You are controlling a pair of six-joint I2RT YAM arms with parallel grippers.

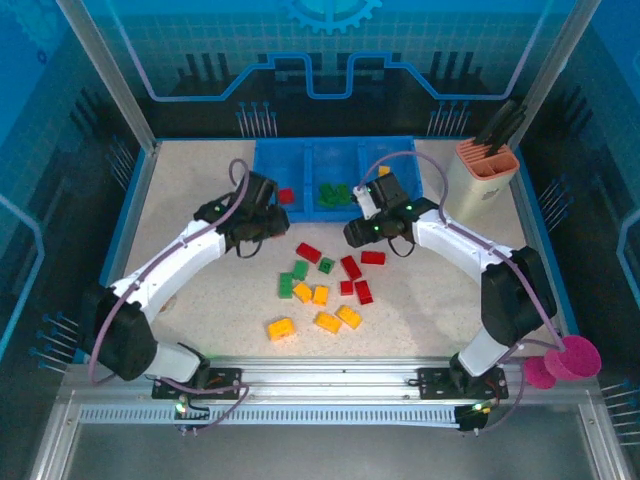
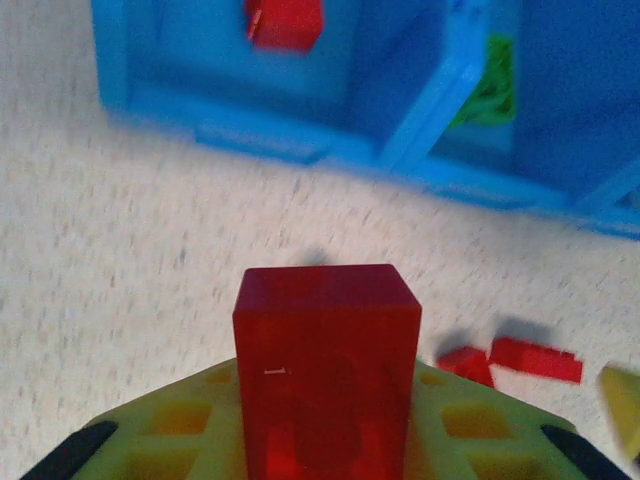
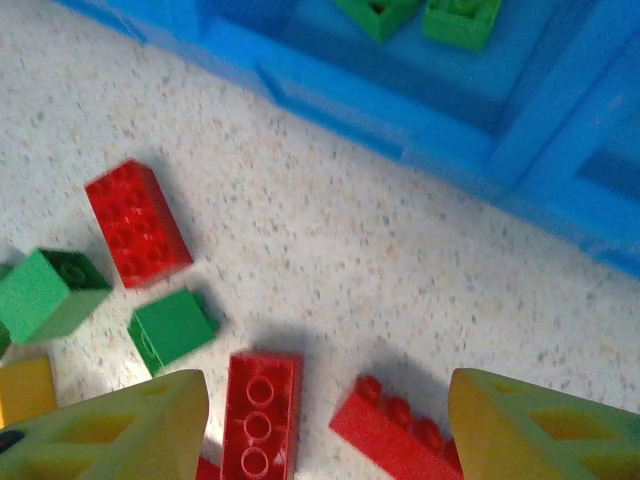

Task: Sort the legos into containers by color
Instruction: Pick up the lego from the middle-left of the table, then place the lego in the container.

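Between the fingers of the left claw (image 2: 325,445) sits a red lego (image 2: 326,340), clamped tight, one smooth face toward the wrist camera. Ahead of this claw lies the blue tray (image 2: 250,140). The compartment straight ahead holds one red brick (image 2: 285,25), and the next one to the right holds green bricks (image 2: 490,85). Off to the claw's right, two red pieces (image 2: 535,360) lie on the speckled desk (image 2: 150,260).

The right claw (image 3: 330,430) stands spread apart, gripping nothing. Under its gap lie a studs-down red oblong (image 3: 260,420) and a second red oblong (image 3: 400,435). Ahead and to the left of the fingers are a green square (image 3: 172,328), another green block (image 3: 50,292) and a third red oblong (image 3: 137,222). A yellow brick (image 3: 25,390) sits beside the left finger.

From above, the left claw (image 1: 265,222) hovers just short of the tray's near wall, and the right claw (image 1: 362,232) is just beside that wall too. A loose pile of bricks lies between the two claws and nearer the arm bases, with the yellow ones (image 1: 327,322) nearest.
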